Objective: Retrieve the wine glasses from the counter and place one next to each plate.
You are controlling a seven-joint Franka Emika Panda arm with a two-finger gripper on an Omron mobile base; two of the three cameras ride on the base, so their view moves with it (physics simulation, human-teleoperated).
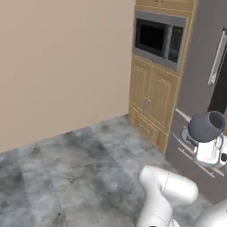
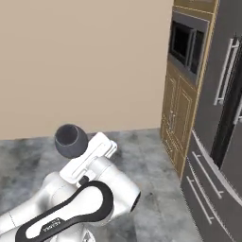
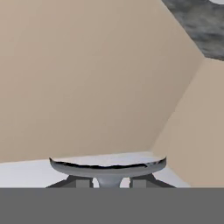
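Left base view, gripper [image 1: 209, 153] pinching wine glass [image 1: 206, 126] by its stem, microwave [image 1: 159, 39] and wooden cabinets [image 1: 151, 99] standing well behind, fridge [image 1: 208, 80] just beside

Flat, even rendered light throughout kitchen; no visible lamp, no hard cast shadows. Beige wall [image 1: 62, 66] bright, gentle gradient. Mottled grey floor [image 1: 75, 168] soft, low-resolution, texture smeared. Microwave [image 1: 158, 39] door dark, faint sheen, no glare. White arm [image 2: 90, 189] shows gentle shading on curves. Smoky wine glass [image 1: 206, 125] dull, little highlight. Edges jagged, pixelated in all views; hand view coarse, glass foot [image 3: 108, 165] rim aliased. No lens distortion at edges.
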